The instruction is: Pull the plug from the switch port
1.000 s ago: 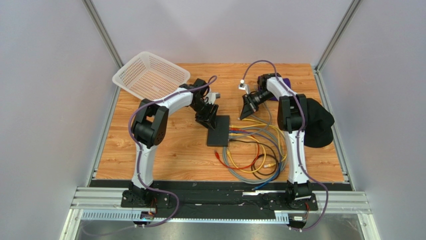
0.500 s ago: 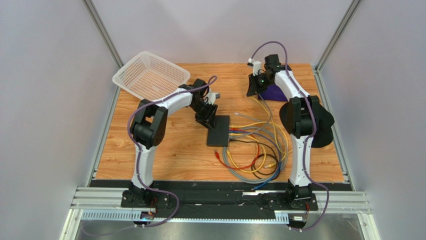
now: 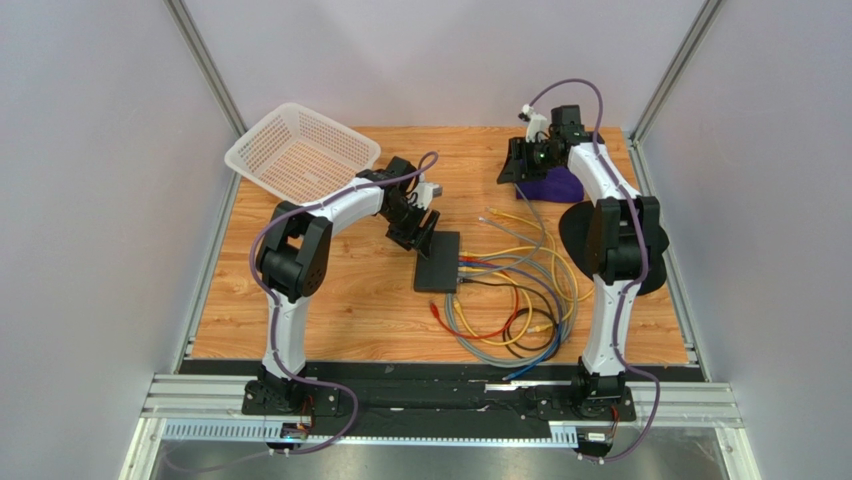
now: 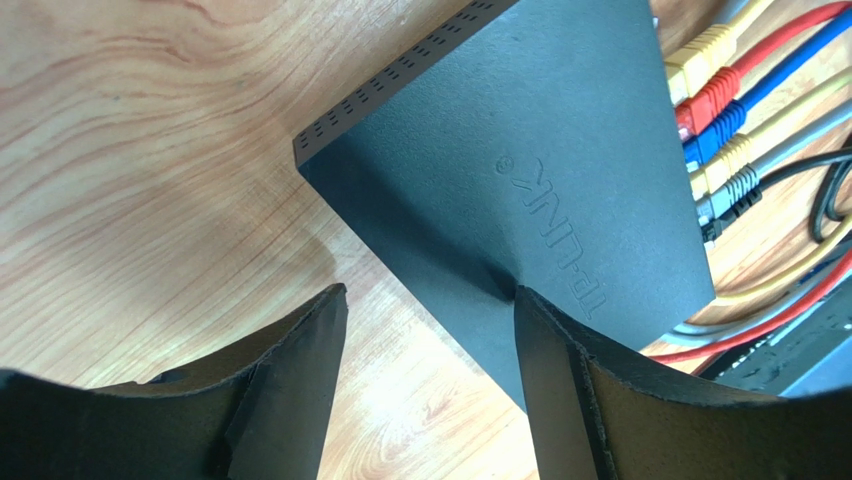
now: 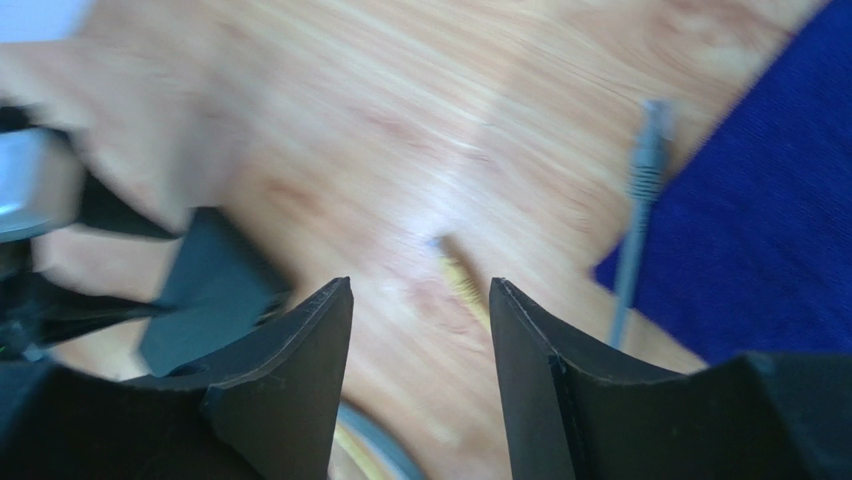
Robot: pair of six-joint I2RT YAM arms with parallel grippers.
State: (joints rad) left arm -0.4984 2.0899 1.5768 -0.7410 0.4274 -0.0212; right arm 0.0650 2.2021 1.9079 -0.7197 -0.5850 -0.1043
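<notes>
The switch (image 3: pixel 437 262) is a flat black box lying mid-table, and in the left wrist view the switch (image 4: pixel 520 170) fills the upper middle. Several coloured plugs (image 4: pixel 715 120) sit in its sockets on the right edge. My left gripper (image 4: pixel 430 295) is open at the switch's left edge, one fingertip (image 4: pixel 535 310) on its top and the other over bare wood. Far back, my right gripper (image 3: pixel 520 165) is open and holds nothing (image 5: pixel 420 290). A loose grey plug (image 5: pixel 645 165) lies at the edge of a purple cloth (image 5: pixel 760 230). A loose yellow plug (image 5: pixel 460 270) lies nearby.
A white mesh basket (image 3: pixel 300 150) stands tilted at the back left. A tangle of coloured cables (image 3: pixel 515 310) spreads right of the switch. A black cap (image 3: pixel 640 250) lies by the right arm. The purple cloth (image 3: pixel 555 185) sits at the back right.
My right gripper has swung from above the cables to the back right by the purple cloth and opened. The left gripper stays at the switch and has opened wider.
</notes>
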